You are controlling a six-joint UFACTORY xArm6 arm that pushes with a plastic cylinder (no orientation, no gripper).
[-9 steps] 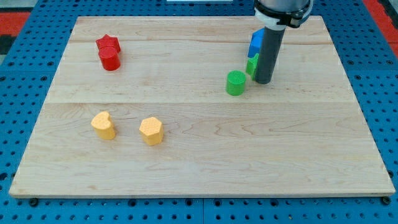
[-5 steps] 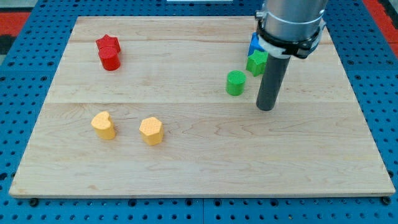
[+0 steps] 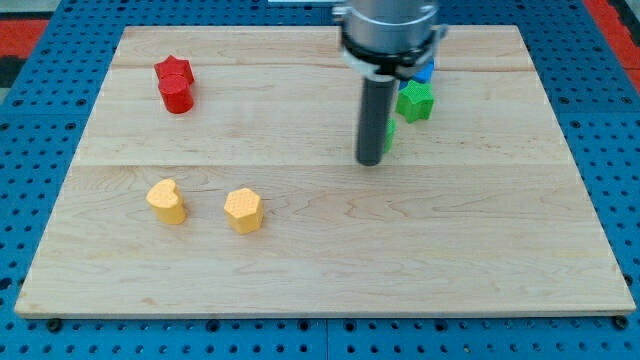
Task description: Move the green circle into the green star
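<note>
My tip (image 3: pixel 370 161) is moving left low over the wooden board (image 3: pixel 300 260) against the view's left side of the mostly hidden green circle (image 3: pixel 389 135), gripping nothing, with the green star (image 3: pixel 415 101) near up-right by the blue block (image 3: pixel 427 70) at the top edge.

pale matt wooden board (image 3: pixel 480 240), blue perforated metal table (image 3: pixel 40 120).

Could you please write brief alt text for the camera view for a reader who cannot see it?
My tip is moving in front and to the view's left of the green circle, mostly hiding it; the green star sits just up-right. Red blocks and two yellow blocks lie at the left.
</note>
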